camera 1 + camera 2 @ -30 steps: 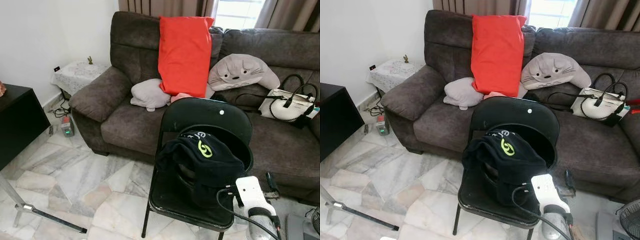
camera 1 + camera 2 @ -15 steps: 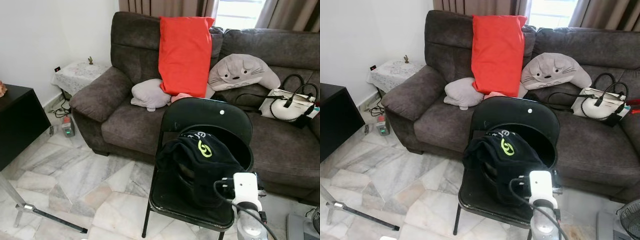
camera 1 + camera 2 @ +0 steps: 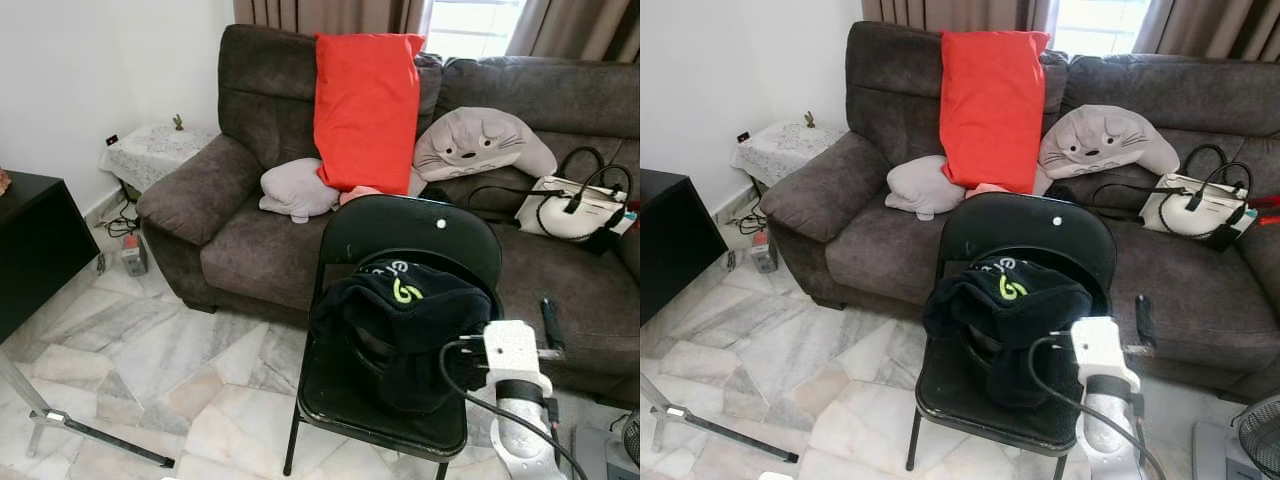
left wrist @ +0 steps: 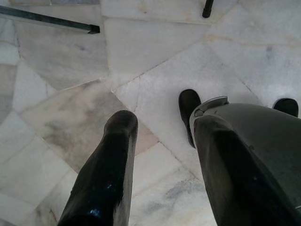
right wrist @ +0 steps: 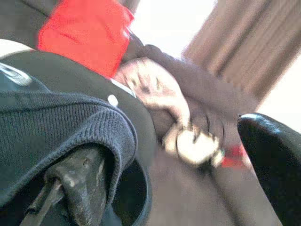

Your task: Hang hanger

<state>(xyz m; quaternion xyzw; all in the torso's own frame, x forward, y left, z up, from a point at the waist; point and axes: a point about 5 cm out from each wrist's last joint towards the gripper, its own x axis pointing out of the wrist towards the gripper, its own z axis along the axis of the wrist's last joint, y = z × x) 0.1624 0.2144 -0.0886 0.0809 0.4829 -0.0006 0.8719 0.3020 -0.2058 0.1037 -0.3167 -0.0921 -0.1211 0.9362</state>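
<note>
A black knitted garment with a green logo lies bunched on the seat of a black folding chair. The hanger is hidden in its folds; a thin dark bar pokes out under the hem. My right gripper is open at the chair's right side. One of its fingers sits under the garment's ribbed hem, and the other finger stands free, pointing up in front of the sofa. My left gripper hangs idle over the marble floor, open and holding nothing.
A brown sofa behind the chair carries a red pillow, a grey cushion, a grey plush and a white handbag. A black cabinet stands at the left, and a metal stand foot lies on the floor.
My right gripper swung in against the garment, then rose and shifted right. The garment's right edge now sits higher and is stretched toward the gripper. The view shifted slightly.
</note>
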